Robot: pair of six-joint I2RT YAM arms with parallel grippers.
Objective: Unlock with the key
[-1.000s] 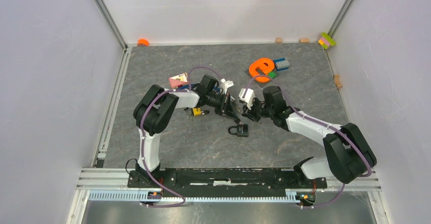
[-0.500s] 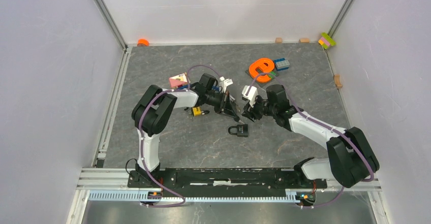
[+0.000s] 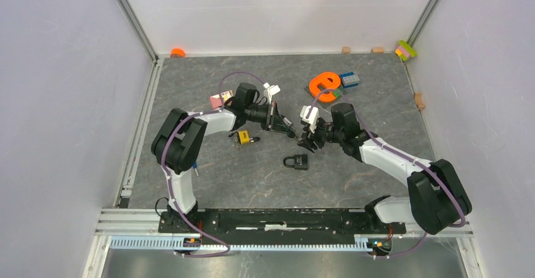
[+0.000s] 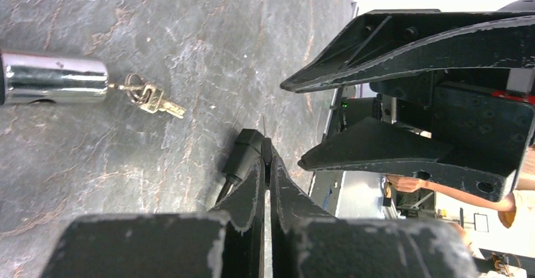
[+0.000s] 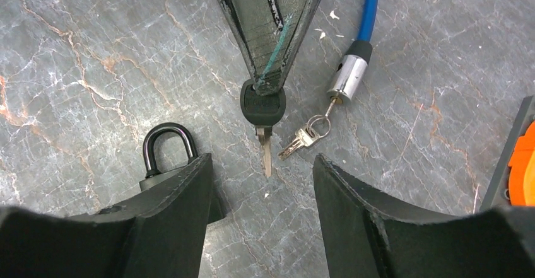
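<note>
Comparing with a second ago, I see the right gripper [image 5: 261, 161] has spread its fingers wide and now holds nothing. The left gripper [image 5: 264, 89] has closed fully on the black head of the key [image 5: 263, 111], whose blade sticks out past the fingertips toward the right arm. The left arm has also swung a little toward the far edge of the table [image 3: 208, 177], taking the key along. I read that as a handover just finished: the key sits with the left arm, and the right one stays open close by the key, ready to grip it again. That padlock lies flat near the middle of the table, nearer the near edge than both grippers, apart from the key and untouched, so the unlocking itself is still ahead. For room, the stretch between the padlock and the near edge is bare, and the side edges are well away. It is tighter on the far side, where a cable lock [image 5: 347, 76] and its small keys [image 5: 304, 136] lie just beside the held key. A yellow lock [image 3: 243, 137] sits near the left arm, and an orange piece [image 3: 325, 84] lies toward the far right corner.
</note>
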